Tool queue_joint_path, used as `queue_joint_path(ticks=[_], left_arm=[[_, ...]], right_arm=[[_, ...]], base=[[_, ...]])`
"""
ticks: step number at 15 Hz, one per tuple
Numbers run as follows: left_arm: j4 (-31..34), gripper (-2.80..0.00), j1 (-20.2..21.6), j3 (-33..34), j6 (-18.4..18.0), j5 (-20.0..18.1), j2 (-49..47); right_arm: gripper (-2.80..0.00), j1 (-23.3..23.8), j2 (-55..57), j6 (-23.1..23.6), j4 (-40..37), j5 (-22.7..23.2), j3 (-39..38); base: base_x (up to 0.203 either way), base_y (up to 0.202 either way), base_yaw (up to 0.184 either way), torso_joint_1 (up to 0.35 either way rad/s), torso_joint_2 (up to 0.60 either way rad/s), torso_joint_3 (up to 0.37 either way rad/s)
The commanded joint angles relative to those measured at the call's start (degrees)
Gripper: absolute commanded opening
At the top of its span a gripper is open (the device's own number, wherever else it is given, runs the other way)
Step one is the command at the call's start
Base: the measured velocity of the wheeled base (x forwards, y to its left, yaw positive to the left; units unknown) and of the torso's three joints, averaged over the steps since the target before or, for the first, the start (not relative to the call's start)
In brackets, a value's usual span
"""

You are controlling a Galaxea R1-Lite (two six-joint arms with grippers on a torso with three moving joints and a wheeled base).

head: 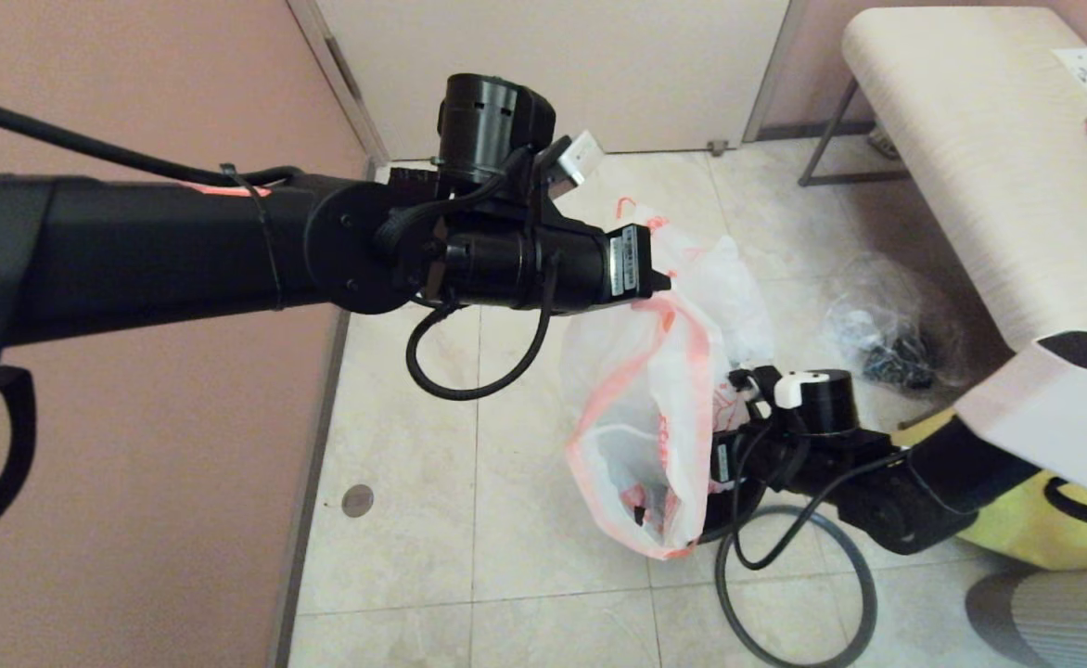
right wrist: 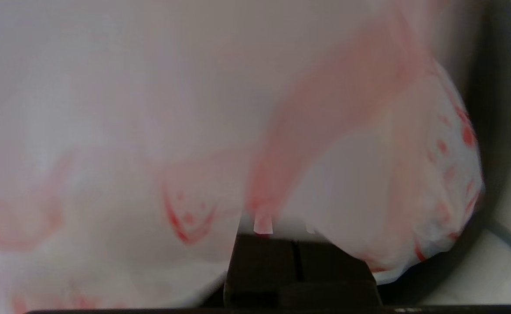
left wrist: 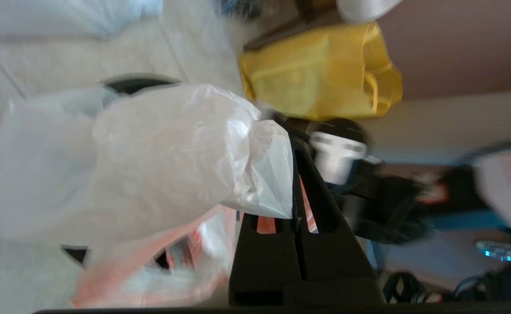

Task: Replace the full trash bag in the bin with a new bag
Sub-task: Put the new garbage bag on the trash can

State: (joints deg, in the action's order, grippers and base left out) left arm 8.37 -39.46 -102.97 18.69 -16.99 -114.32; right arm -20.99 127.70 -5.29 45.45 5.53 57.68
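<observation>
Jaws of the left gripper (left wrist: 297, 183) are pinched flat on the new bag (head: 655, 408), hanging below them; the right gripper (right wrist: 299, 244) is closed too, on the bag's lower side, fingertips buried in plastic. The bin (head: 724, 524) sits mostly hidden behind the bag. Left arm reaches high and level, right arm low.

The head camera looks forward and down from above onto the pale tiled floor (head: 506, 520), taking in both black arms. The left wrist camera sits close behind its jaws, facing along them at the thin translucent white plastic bag with a pink-orange hem (left wrist: 151, 165), with the yellow tote (left wrist: 321, 74) beyond. The right wrist camera sits behind its jaws, nearly against that same bag (right wrist: 194, 131). All three views share this bag (head: 655, 408).
</observation>
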Motion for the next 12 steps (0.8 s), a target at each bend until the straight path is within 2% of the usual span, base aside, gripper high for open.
queue_joint_path(ticks=[1,3,7,10,12], left_arm=[[-0.6,-2.80,0.2,3.4,0.1,-0.2,2.3],[-3.8,-2.80,0.2,7.4,0.1,-0.1,3.4],[-7.0,-2.80,0.8,8.8,-0.1,-0.4,2.0],[-7.2,-2.80,0.8,8.8,-0.1,-0.5,0.7],[-7.2,-2.80,0.7,8.8,-0.1,-0.5,-0.1]], right_arm=[[-2.80,-2.9,9.4,0.3,-0.5,-3.3,7.8],[-2.80,-5.1,13.7,0.9,-5.0,-7.2,14.5],[-2.80,-5.6,13.4,1.1,-6.9,-10.3,15.1],[-2.80,-5.1,1.4,-1.3,-6.9,-10.5,7.0],[-2.80,-4.9,-7.5,-3.8,-7.0,-10.6,-1.4]], base=[[0.000,0.000,0.000,0.000,0.00,0.000],[0.000,0.000,0.000,0.000,0.00,0.000],[0.000,0.000,0.000,0.000,0.00,0.000],[0.000,0.000,0.000,0.000,0.00,0.000],[0.000,0.000,0.000,0.000,0.00,0.000]])
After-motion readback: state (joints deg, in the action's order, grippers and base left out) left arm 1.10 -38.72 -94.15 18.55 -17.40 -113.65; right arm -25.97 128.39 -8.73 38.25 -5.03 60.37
